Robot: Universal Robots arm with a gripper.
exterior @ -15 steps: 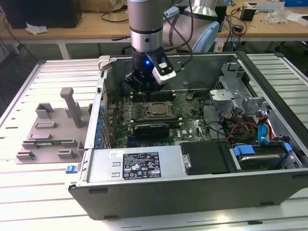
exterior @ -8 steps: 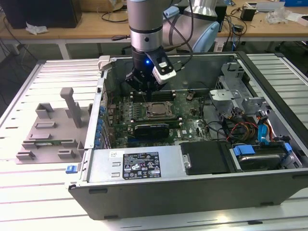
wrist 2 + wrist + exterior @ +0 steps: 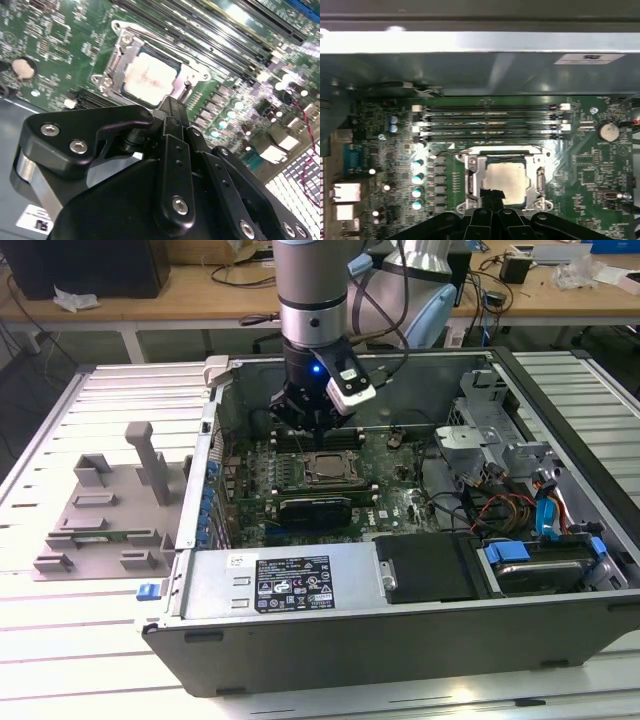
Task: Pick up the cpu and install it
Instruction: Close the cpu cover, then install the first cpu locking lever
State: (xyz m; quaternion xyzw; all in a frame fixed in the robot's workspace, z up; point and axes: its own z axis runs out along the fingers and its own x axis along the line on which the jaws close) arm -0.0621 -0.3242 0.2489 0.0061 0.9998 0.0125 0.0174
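**Chip in the socket, fingertips right at its edge**

The gripper (image 3: 172,105) hangs low over the motherboard (image 3: 590,165), toward the far side of the open case (image 3: 400,625). Its fingers are pinched together with nothing between them. The cpu (image 3: 150,77) lies flat inside the socket frame (image 3: 116,50). The danger: if the chip sits crooked, a press or sideways nudge from those tips could bend pins or ride it onto the frame.

The arm (image 3: 312,285) is held vertical; the gripper (image 3: 308,426) is pointed down, its fingers (image 3: 172,107) pressed together.
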